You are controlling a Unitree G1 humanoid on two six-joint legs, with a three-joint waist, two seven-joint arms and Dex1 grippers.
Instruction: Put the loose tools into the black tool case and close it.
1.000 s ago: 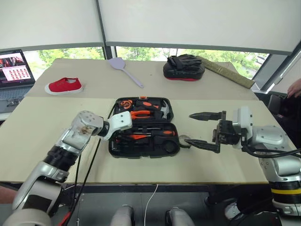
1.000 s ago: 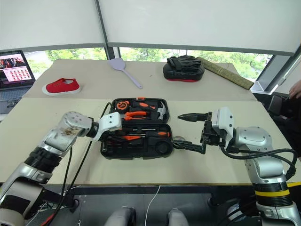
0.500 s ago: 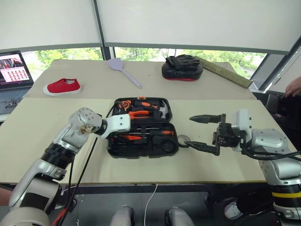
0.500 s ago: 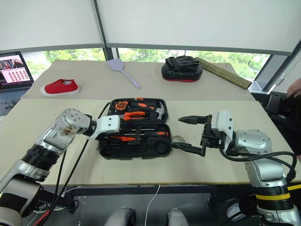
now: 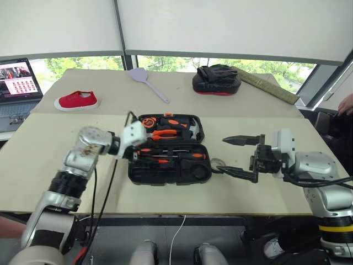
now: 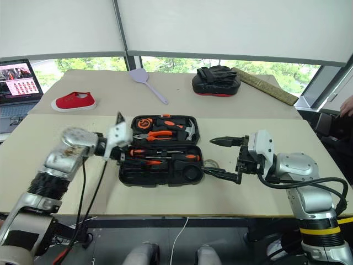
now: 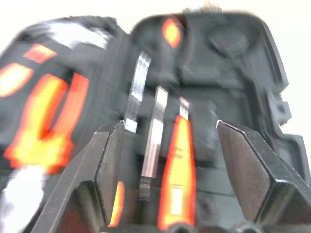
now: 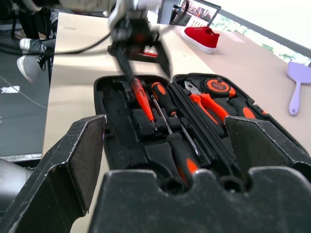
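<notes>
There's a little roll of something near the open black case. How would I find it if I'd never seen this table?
Start at the long beige table and find the open black tool case in its middle. Just off the case's near right corner lies a small grey tape roll on the bare tabletop, right at the tip of the right tool's lower finger. It is the one small round thing lying outside the case.

Looking over my feed, the red shoe (image 5: 76, 100) sits on the tan table (image 5: 49, 143) at the upper left of the frame, sole down. Just left of it, at the frame's edge, I see an open laptop (image 5: 19, 83) with its screen lit. The lilac spatula lies flat near top centre. To its right rests the black-and-red padded mitt (image 5: 216, 80), and beside that a long olive strip (image 5: 267, 85) runs diagonally toward the right edge.
</notes>
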